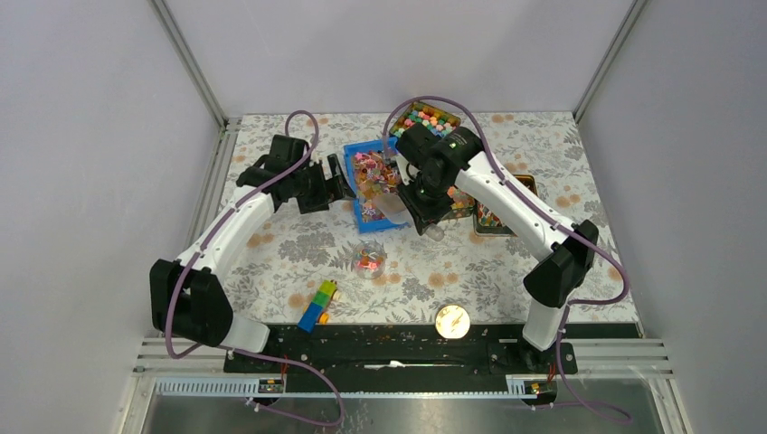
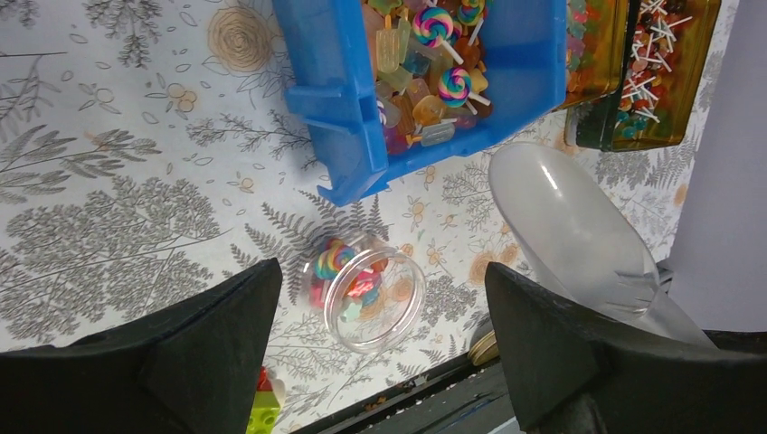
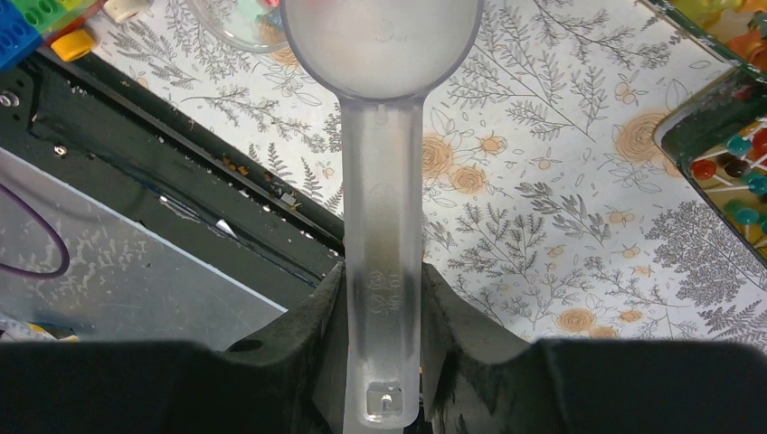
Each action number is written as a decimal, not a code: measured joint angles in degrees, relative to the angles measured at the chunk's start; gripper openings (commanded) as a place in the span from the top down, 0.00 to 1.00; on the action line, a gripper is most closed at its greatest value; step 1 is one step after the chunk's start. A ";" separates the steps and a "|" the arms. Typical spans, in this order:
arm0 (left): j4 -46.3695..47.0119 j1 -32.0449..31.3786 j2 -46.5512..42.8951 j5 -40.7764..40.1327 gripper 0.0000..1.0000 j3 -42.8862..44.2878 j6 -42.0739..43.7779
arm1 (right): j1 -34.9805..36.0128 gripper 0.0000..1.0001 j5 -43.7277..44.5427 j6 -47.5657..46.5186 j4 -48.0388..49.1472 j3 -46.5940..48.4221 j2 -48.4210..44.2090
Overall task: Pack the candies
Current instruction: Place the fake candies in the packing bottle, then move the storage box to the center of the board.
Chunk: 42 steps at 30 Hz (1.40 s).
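While the jar [image 2: 402, 312] at lower centre holds few candies [image 2: 348, 271], scooping is in hand: the right gripper [image 3: 383, 276] pinches a seemingly empty clear scoop [image 3: 383, 54], which next must dip into the blue bin [image 2: 326, 81] above, where most heap, bright and swirled. Beside it, the left gripper [image 2: 382, 269] gapes.

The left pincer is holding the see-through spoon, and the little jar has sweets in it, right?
No, it is the right pincer that holds the spoon, as the right wrist view shows. The jar does have sweets in it.
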 measured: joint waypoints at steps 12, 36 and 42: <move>3.56 0.00 8.41 2.86 0.16 1.77 -5.57 | -4.15 1.00 2.25 -0.04 -0.72 1.84 0.70; 2.71 -0.04 22.84 3.13 0.69 9.29 -8.41 | -4.15 1.00 -3.69 2.58 -7.26 12.33 12.70; -0.92 -1.36 24.04 0.52 0.92 12.68 -5.79 | -4.15 1.00 -4.63 2.95 -7.89 12.33 12.74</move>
